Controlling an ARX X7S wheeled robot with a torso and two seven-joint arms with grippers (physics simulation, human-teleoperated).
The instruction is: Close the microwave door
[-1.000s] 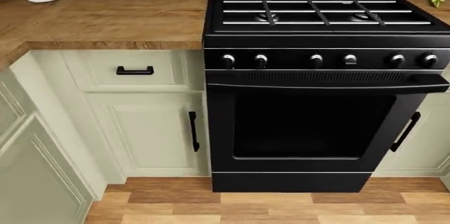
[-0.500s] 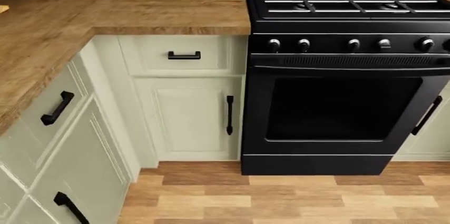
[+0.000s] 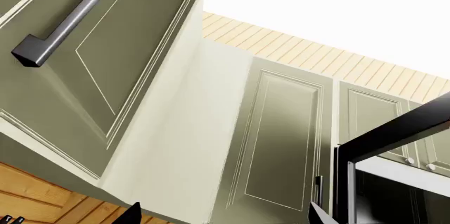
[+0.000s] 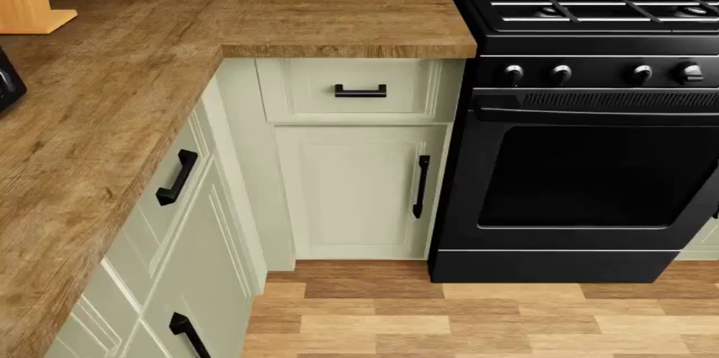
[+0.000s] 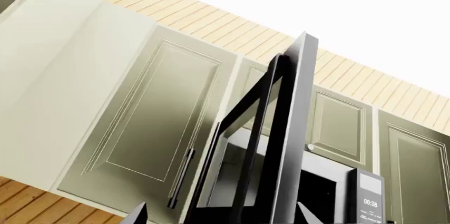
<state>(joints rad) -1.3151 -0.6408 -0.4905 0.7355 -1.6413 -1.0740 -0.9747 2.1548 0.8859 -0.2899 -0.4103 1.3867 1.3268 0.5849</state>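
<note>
You face an L-shaped wood-grain worktop [image 4: 135, 63] over pale green panelled cabinets [image 4: 354, 189] with black bar handles, beside a glossy black gas stove [image 4: 584, 122]. The microwave door [image 5: 281, 145] stands open above, its edge toward your right wrist camera, in front of the upper cabinets [image 5: 147, 124]. Neither gripper's opening can be judged: only dark tips show at the frame edges.
</note>
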